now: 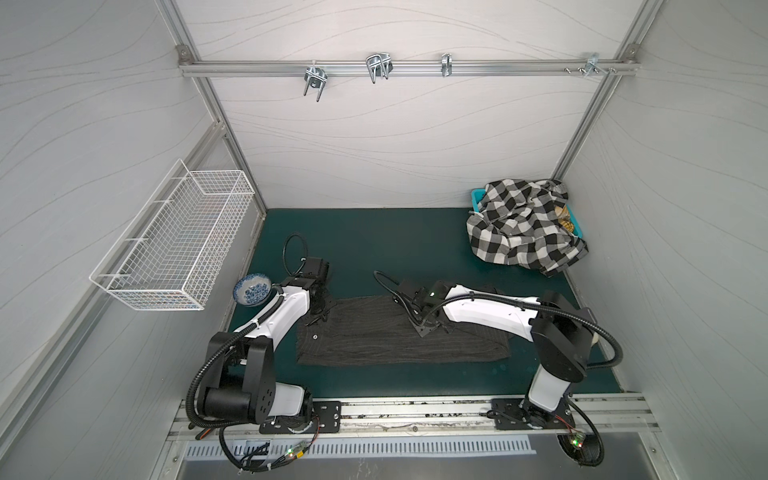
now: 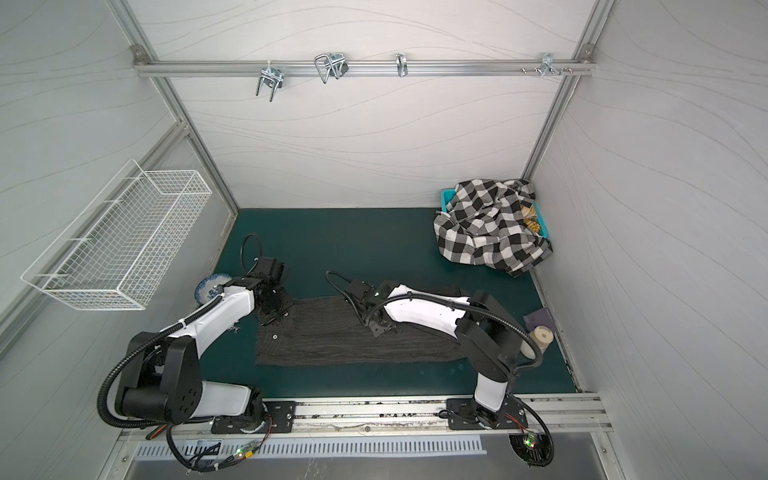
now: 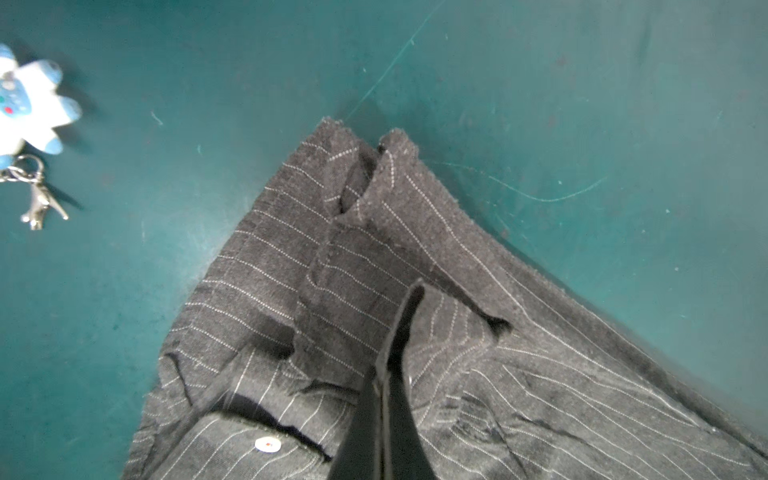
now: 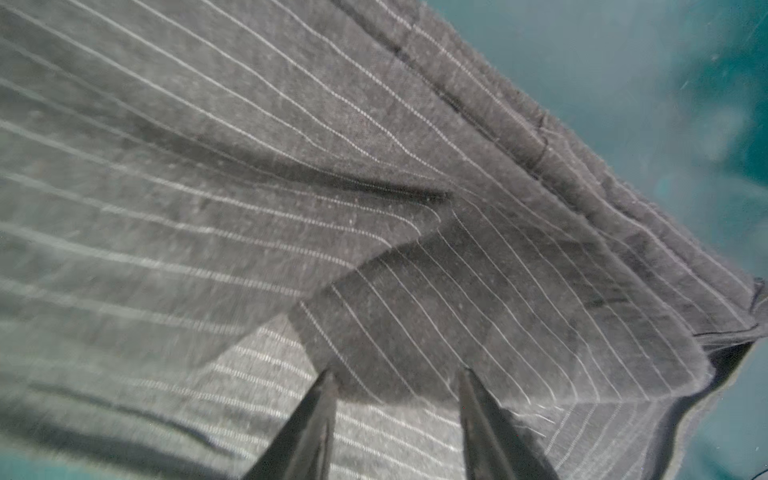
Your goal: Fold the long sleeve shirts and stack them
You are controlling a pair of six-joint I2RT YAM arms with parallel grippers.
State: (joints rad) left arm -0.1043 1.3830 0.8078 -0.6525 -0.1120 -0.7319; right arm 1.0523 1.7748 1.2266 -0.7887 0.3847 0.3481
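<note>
The dark pinstriped shirt [image 1: 399, 336] is lying flat on the green mat [image 1: 374, 241], at 6 o'clock from the mat's centre. It is forming a long narrow band running from 9 to 3 o'clock. It looks as if the lengthwise folds are done, with layered flaps and a white button [image 3: 267, 444] showing at its 9 o'clock end. I judge the crosswise folds into a compact packet are yet to come.

The checked shirt [image 1: 523, 228] is sitting crumpled at the mat's 2 o'clock corner, spilling over the teal basket [image 1: 478, 195]. It is not yet folded, so no stack is started and the task is roughly a quarter through.

The left gripper [image 3: 409, 299] is pointing down over the band's 9 o'clock end with its jaws pressed together. I cannot see any cloth pinched between them.

The right gripper [image 4: 395, 372] is reaching in from 3 o'clock, its arm stretching low along the band. It is hanging just past the band's middle, jaws partly apart, over the edge of a darker flap and gripping nothing.

A patterned bowl [image 1: 252, 289] is resting at 9 o'clock beyond the left arm. A small toy keychain [image 3: 25, 104] is lying on the mat near that end.
</note>
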